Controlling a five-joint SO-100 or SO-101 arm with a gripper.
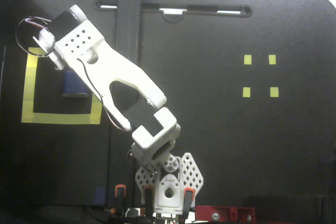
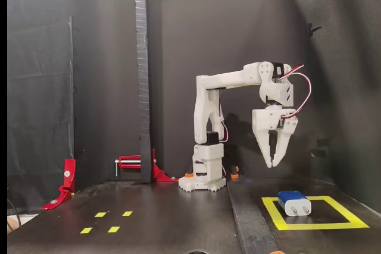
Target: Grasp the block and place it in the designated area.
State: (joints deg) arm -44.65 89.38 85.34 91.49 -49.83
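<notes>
In a fixed view from above, the white arm (image 1: 113,85) is seen reaching from its base at the near edge toward the far left of the black surface (image 1: 220,145). Its wrist end lies over the designated area (image 1: 27,90), the yellow tape outline at the left. The block (image 1: 72,85) is seen inside that outline, near its right side, partly covered by the arm. The jaws themselves are hidden under the wrist here. Four small yellow tape squares (image 1: 259,75) are set well apart at the right.

In a fixed view from the front, the gripper (image 2: 274,162) is held pointing down, well above the surface (image 2: 166,218); the jaws are drawn together, tips touching or nearly so, with nothing between them. The block (image 2: 294,203) is laid flat within the designated area (image 2: 315,225) at the near right, its prongs facing the camera, apart from the gripper. The small yellow tape squares (image 2: 107,221) are seen at the near left, and a red clamp (image 2: 64,184) at the left edge.
</notes>
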